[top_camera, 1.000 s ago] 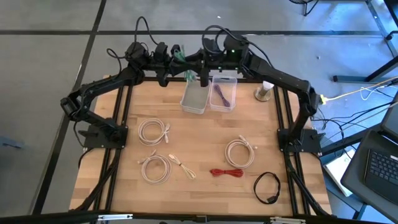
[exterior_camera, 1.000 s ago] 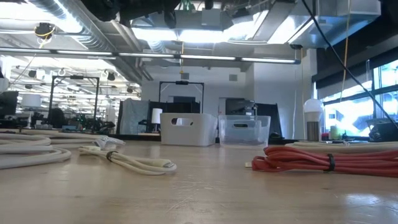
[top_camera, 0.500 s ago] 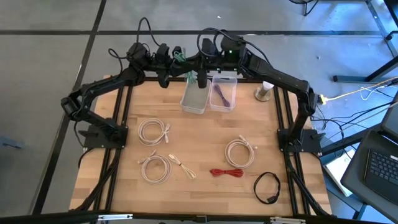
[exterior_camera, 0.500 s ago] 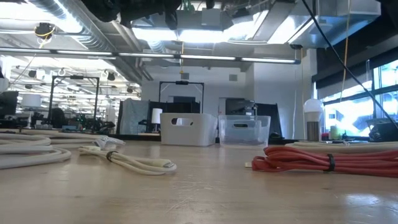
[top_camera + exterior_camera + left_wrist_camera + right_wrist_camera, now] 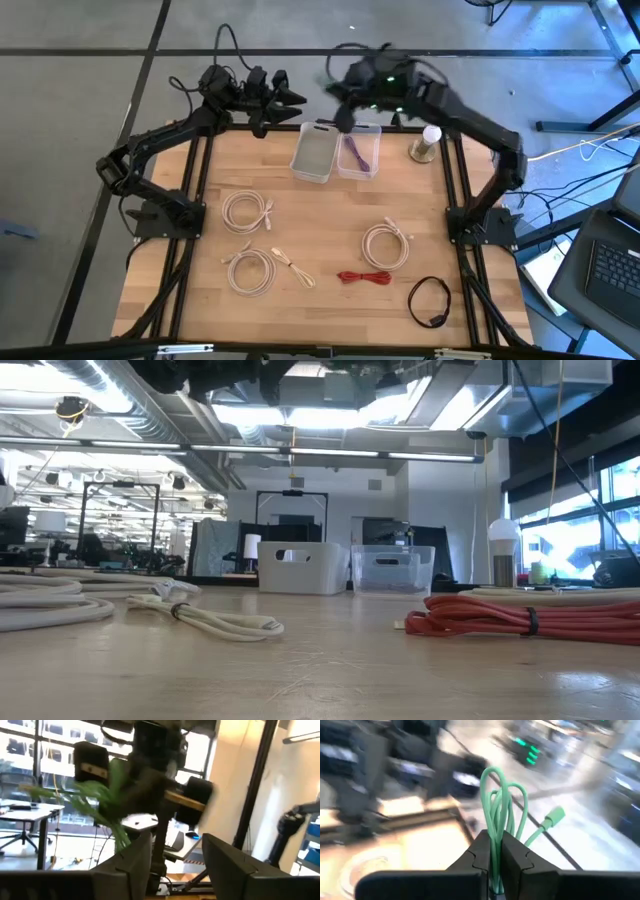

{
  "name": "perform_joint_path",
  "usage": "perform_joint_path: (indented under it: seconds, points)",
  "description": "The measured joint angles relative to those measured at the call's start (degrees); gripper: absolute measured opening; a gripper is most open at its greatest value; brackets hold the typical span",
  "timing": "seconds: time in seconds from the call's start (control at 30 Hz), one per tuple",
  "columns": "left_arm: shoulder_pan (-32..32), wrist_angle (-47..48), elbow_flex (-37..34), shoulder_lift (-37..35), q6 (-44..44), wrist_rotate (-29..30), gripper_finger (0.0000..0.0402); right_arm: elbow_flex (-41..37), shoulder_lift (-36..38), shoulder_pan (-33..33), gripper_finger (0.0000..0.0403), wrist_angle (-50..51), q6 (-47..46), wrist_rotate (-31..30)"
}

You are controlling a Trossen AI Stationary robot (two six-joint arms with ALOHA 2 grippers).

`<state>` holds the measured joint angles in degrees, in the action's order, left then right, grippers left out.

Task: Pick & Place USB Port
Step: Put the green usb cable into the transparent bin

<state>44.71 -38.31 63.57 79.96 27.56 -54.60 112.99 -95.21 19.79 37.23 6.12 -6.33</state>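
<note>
The green USB cable (image 5: 497, 795) is a bundle of loops with a green plug (image 5: 554, 815) on one free end. My right gripper (image 5: 495, 840) is shut on it and is blurred above the table's far edge (image 5: 343, 108), beside the white bin (image 5: 313, 155). My left gripper (image 5: 175, 865) stands open with nothing between its fingers, at the far edge left of the bins (image 5: 290, 93). In its wrist view the green cable (image 5: 107, 795) shows blurred under the right arm. My right gripper pinches the lower end of the cable bundle (image 5: 495, 831) between its two fingers, several strands together. The loops stand out past the fingertips, and the plug end sticks out to one side. The cable is lifted clear of the table and the bins.
A clear bin (image 5: 358, 148) with a purple cable stands right of the white bin. Three white cable coils (image 5: 247, 210), (image 5: 250, 270), (image 5: 387, 245), a red cable (image 5: 364, 277) and a black cable (image 5: 430, 300) lie on the wooden table. A white-capped object (image 5: 430, 140) stands far right.
The green cable has passed from my left gripper to my right. My left gripper has opened and let go, staying at the far edge. My right gripper has swung fast toward the table's right edge and tipped down, carrying the cable away from above the white bin.
</note>
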Motion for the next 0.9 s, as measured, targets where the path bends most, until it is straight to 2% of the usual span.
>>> perform_joint_path:
  seconds: [0.07,0.17,0.3,0.4,0.5,0.9]
  points:
    - [1.8,0.6,0.0,-0.3,1.5,-1.8,0.0175,0.0,3.2,-0.2,0.0018,7.4,-3.6,-5.2]
    - [4.5,0.6,-0.1,-1.7,2.9,-4.2,0.0173,0.1,7.2,-0.7,0.0018,20.2,-13.6,-10.1]
    - [6.9,0.9,-0.1,-2.4,4.7,-5.4,0.0167,0.1,9.6,-0.6,0.0018,33.0,-27.5,-10.9]
    - [7.7,1.2,-0.1,-2.4,4.7,-5.3,0.0163,-1.3,8.8,-0.6,0.0018,38.4,-33.5,-10.8]
    - [8.0,4.6,-0.1,-2.4,2.9,-5.1,0.0162,-5.7,7.3,0.0,0.0018,37.2,-36.3,-9.5]
    - [8.0,16.8,-0.2,-2.3,-2.1,-6.6,0.0161,-28.2,4.9,10.3,0.0017,17.4,-38.7,9.0]
